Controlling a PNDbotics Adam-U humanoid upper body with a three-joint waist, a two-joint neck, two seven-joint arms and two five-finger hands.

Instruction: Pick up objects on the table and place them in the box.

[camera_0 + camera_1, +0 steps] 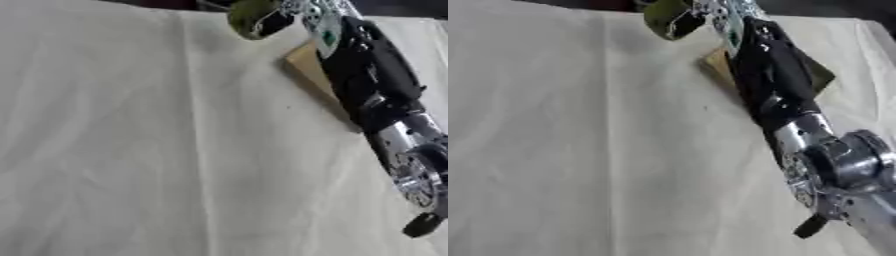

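The near and left parts of the table (114, 150) were only creased pale cloth; nothing lay there, and no left hand showed in either view. Everything that mattered sat up by the far edge, right of the middle.

There the right hand (293, 15) reached out along the table, its arm (785, 100) running from the near right corner diagonally up towards the far edge. Its fingers were curled round an olive-green object (249, 17) (rounded, its exact kind not clear to me), which was held at the far edge, seemingly lifted clear of the cloth.

Just right of the object and nearer to me, partly under the forearm, stood the cardboard box (308, 67), its brown left wall showing and its long side lying roughly along the arm's own line. So the box lay back along the arm from the hand, towards the right and the near side. By my reckoning the carry would call for drawing the hand back and a little right until the object hung over the opening. The forearm hid most of that opening, so I could not tell what was inside.
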